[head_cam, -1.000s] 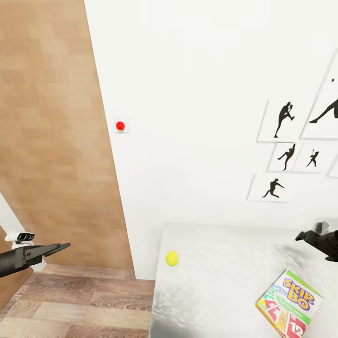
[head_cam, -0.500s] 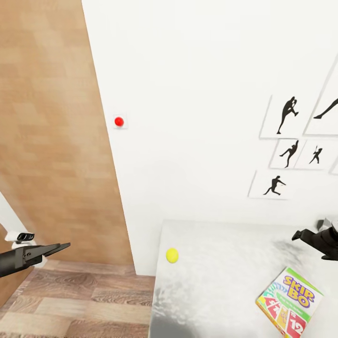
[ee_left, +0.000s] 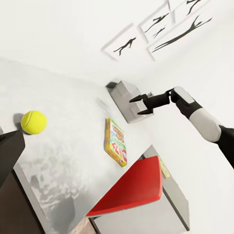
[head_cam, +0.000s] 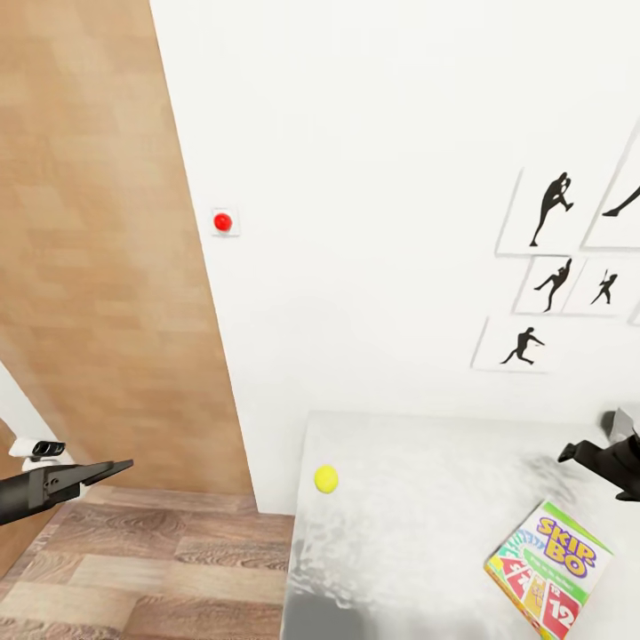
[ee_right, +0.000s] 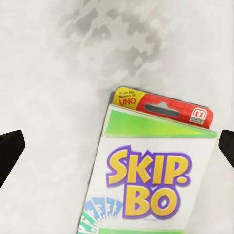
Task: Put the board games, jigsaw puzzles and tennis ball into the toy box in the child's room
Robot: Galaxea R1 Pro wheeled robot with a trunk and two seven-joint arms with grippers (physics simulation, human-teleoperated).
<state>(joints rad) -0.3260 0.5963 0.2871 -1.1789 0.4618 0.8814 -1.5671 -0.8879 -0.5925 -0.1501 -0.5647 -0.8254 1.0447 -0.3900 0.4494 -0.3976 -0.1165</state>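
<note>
Above the Skip-Bo box [ee_right: 151, 170], flat on the tabletop [head_cam: 418, 507], the right end effector [head_cam: 578, 455] hangs released. Descending off-centre, its fingers could shove the box rather than grip.

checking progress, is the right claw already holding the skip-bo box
No, the Skip-Bo box lies flat on the table, with the open right claw hovering above it, its fingers apart on either side.
</note>
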